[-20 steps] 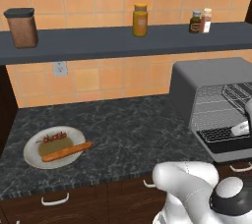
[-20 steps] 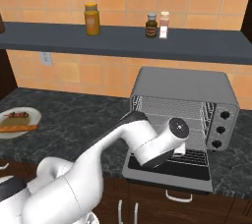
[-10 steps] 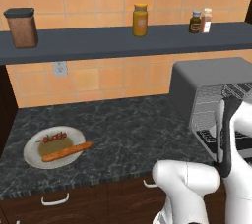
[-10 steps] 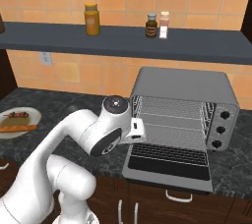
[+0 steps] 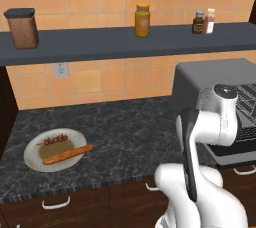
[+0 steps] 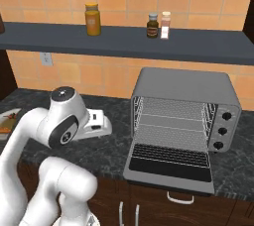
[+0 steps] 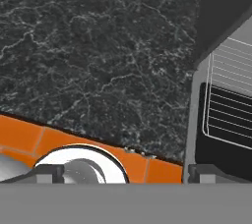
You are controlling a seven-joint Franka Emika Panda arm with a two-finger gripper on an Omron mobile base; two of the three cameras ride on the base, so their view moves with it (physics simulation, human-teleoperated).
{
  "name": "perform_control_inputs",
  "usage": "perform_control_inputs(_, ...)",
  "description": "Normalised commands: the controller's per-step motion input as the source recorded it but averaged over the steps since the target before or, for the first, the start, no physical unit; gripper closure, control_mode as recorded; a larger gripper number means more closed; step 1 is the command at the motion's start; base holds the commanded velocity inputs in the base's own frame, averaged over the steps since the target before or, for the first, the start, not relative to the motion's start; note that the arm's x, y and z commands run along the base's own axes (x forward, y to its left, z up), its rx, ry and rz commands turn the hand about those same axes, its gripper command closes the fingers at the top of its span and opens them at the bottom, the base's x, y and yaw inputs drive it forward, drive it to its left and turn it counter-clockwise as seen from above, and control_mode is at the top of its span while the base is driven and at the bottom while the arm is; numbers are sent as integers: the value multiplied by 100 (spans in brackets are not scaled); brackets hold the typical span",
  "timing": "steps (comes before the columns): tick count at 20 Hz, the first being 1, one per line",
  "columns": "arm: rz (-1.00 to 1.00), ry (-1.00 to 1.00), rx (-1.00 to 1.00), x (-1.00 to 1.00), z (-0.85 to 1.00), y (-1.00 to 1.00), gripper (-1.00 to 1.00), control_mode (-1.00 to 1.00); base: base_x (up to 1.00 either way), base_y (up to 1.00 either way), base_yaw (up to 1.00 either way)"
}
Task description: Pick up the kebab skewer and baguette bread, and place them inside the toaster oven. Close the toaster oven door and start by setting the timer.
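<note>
The kebab skewer [image 5: 55, 139] and the baguette bread [image 5: 67, 154] lie side by side on a white plate [image 5: 35, 158] at the counter's left. The toaster oven [image 6: 186, 88] stands at the right. Its toaster oven door [image 6: 171, 168] hangs folded down, and the wire rack [image 6: 173, 121] inside is bare. My white hand [image 6: 96, 123] hovers over the dark counter just left of the oven, far from the plate. In the hand view my gripper [image 7: 125, 173] is open, its fingertips [image 7: 49, 171] wide apart with nothing between them, and the toaster oven [image 7: 226, 70] is at the right.
A dark shelf [image 5: 125, 42] on the tiled wall carries a brown canister [image 5: 22, 27], a yellow jar [image 5: 142, 20] and two small bottles [image 5: 205, 21]. A wall outlet [image 5: 61, 69] sits below it. Bare black counter [image 5: 130, 127] lies between plate and oven.
My arm has swung left, from in front of the open oven door to above the counter beside the oven. The door stayed down and the food has not moved.
</note>
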Motion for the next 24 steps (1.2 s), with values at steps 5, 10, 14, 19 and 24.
perform_control_inputs(5, 3, 3, -9, 26, 0, 100, -100, -100, 0, 0, 0)
perform_control_inputs(10, 21, 5, -11, 25, 0, 100, -100, -100, 0, 0, 0)
perform_control_inputs(14, 31, 7, -5, 33, 0, 100, -100, -100, 0, 0, 0)
perform_control_inputs(19, 51, 19, -1, 13, -1, 100, -100, -100, 0, 0, 0)
perform_control_inputs(24, 36, 11, -7, 33, -9, 100, -100, -100, 0, 0, 0)
